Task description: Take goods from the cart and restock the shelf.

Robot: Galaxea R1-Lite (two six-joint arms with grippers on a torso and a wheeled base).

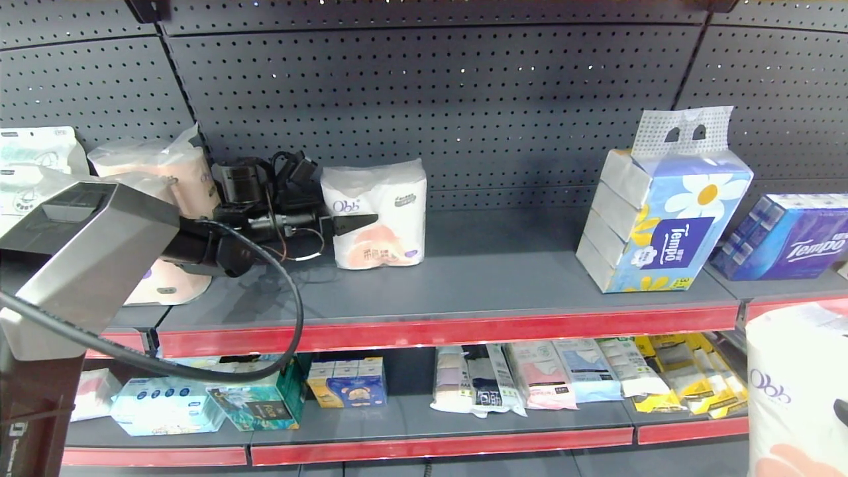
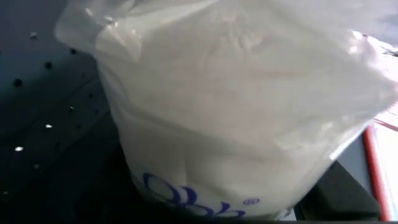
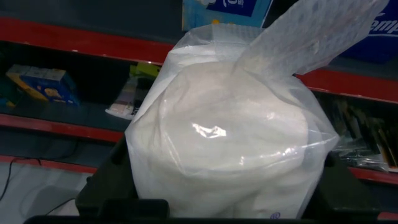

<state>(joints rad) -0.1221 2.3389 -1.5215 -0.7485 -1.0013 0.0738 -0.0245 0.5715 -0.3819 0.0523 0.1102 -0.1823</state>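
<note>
Between roll pack (image 1: 377, 212) and tissue pack (image 1: 666, 222), open shelf (image 1: 503, 265)

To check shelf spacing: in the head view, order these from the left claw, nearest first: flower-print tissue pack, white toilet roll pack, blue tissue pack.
1. White toilet roll pack, at the left claw.
2. Flower-print tissue pack, right of middle.
3. Blue tissue pack, far right.

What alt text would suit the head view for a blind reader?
The left gripper holds a white roll pack on the upper shelf, a blue tissue pack standing to its right. A second roll pack shows at the lower right corner.
</note>
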